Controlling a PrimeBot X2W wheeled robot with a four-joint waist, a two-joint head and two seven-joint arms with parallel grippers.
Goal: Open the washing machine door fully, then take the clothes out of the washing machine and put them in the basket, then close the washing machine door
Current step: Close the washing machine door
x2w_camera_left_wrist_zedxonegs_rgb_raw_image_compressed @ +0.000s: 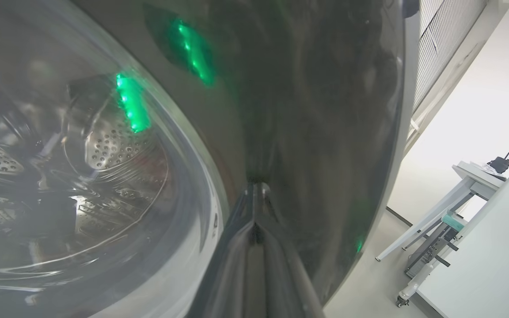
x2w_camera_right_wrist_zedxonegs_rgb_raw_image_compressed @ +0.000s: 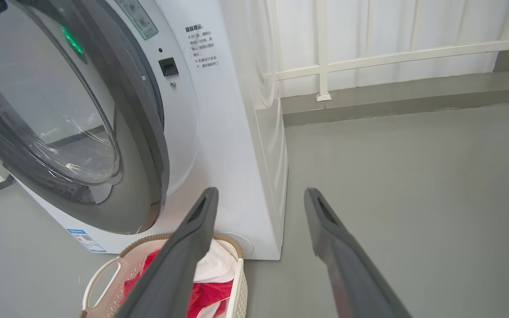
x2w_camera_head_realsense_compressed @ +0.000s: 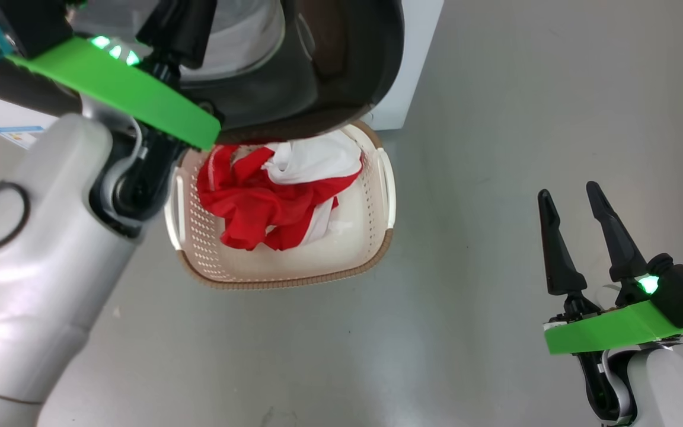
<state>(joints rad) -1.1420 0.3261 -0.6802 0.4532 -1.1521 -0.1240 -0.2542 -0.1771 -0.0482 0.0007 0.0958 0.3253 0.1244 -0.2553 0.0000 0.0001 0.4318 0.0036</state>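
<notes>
While its two dark fingers are pressed together with nothing between them, the left hand (x2w_camera_left_wrist_zedxonegs_rgb_raw_image_compressed: 254, 194) rests its tips against the glossy black rim of the washing machine door (x2w_camera_left_wrist_zedxonegs_rgb_raw_image_compressed: 325, 110). In the left wrist view green lights are mirrored in that rim and in the clear glass bowl beside it, and the perforated steel drum (x2w_camera_left_wrist_zedxonegs_rgb_raw_image_compressed: 104, 150) of the washing machine (x2w_camera_right_wrist_zedxonegs_rgb_raw_image_compressed: 237, 145) shows through the glass. From the right wrist view the door stands ajar, swung in near the machine's white front but not shut against it, so the small dark latch socket (x2w_camera_right_wrist_zedxonegs_rgb_raw_image_compressed: 168, 66) on that front is uncovered.

Just in front of the machine, on the grey floor (x2w_camera_head_realsense_compressed: 495, 118), sits the basket (x2w_camera_head_realsense_compressed: 294, 281), cream-white with holes in its walls, a brown woven rim and white side handles. From the head view the door's lower edge hangs over the basket's end nearest the machine. The clothes (x2w_camera_head_realsense_compressed: 258, 201) lie inside it in a crumpled heap: bright red fabric with white trim, and a plain white piece (x2w_camera_head_realsense_compressed: 318, 157) at the end nearest the machine. A small blue label (x2w_camera_right_wrist_zedxonegs_rgb_raw_image_compressed: 82, 238) sits low on the machine's front.

The right hand (x2w_camera_head_realsense_compressed: 568, 191) is well apart from the machine, out past its front corner, above bare floor. Its fingers stand wide apart and hold nothing.
</notes>
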